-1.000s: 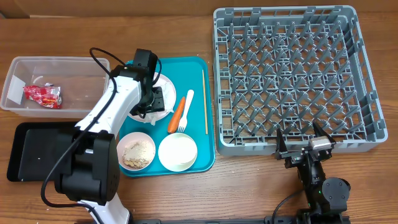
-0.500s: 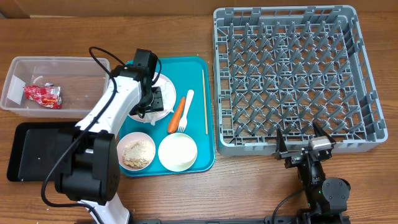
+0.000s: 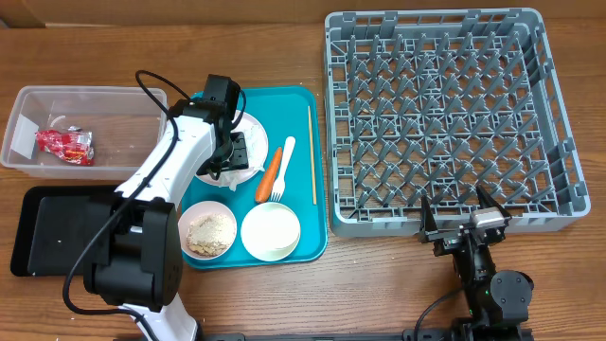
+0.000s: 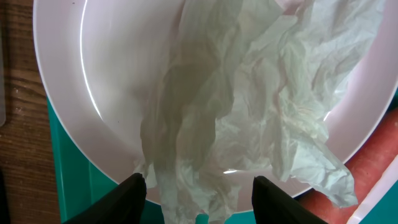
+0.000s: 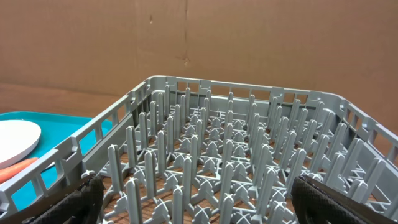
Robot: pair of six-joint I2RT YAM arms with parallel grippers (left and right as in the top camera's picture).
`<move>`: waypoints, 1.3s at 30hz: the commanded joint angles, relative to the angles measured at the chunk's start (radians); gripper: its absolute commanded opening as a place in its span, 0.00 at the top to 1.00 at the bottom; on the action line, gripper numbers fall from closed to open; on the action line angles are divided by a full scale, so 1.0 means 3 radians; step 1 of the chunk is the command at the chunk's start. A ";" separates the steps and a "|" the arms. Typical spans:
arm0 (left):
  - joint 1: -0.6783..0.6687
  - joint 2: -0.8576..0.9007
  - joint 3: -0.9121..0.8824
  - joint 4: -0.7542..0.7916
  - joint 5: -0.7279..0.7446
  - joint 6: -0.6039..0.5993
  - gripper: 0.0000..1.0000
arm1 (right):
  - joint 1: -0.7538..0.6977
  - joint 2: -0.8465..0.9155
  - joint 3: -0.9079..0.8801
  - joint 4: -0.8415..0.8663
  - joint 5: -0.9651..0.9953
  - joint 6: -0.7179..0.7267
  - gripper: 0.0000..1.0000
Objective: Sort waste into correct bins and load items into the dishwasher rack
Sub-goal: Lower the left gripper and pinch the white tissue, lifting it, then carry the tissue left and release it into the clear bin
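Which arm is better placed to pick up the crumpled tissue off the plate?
Left. The left gripper hangs open over the tissue on the plate, one finger each side. The right gripper sits open at the dishwasher rack's near edge, away from the teal tray.

Table (image 3: 284,303): brown wood, planks run left-right w/ grain and a few darker streaks; fills the whole overhead view, edge to edge.
Backdrop (image 5: 249,43): plain brown cardboard-like panel, upper half of rt wrist view; vertical seam just left of centre, small dark mark beside it.
Light: soft, even; shadows on the wood faint and short.
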 commanded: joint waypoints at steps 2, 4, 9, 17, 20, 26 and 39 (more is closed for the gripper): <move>-0.0022 0.0053 -0.0116 0.0080 -0.0051 -0.0074 0.43 | -0.0017 -0.0039 -0.0036 0.0015 -0.0019 -0.0001 0.00; -0.0022 0.0053 -0.0131 0.0090 -0.0053 -0.0071 0.47 | -0.0017 -0.0039 -0.0036 0.0015 -0.0019 -0.0001 0.00; -0.0020 0.0053 -0.0131 0.0088 -0.0050 -0.0072 0.60 | -0.0017 -0.0039 -0.0036 0.0015 -0.0019 -0.0001 0.00; -0.0020 0.0053 -0.0131 0.0070 -0.0051 -0.0071 0.66 | -0.0017 -0.0039 -0.0036 0.0015 -0.0019 -0.0001 0.00; -0.0020 0.0053 -0.0131 0.0064 -0.0052 -0.0070 0.74 | -0.0017 -0.0039 -0.0036 0.0015 -0.0019 -0.0001 0.00; -0.0018 0.0052 -0.0076 0.0043 -0.0055 -0.0066 0.92 | -0.0017 -0.0039 -0.0036 0.0015 -0.0020 -0.0001 0.00; -0.0014 0.0048 0.0835 -0.0891 -0.0492 -0.0042 0.96 | -0.0017 -0.0039 -0.0036 0.0015 -0.0019 -0.0001 0.00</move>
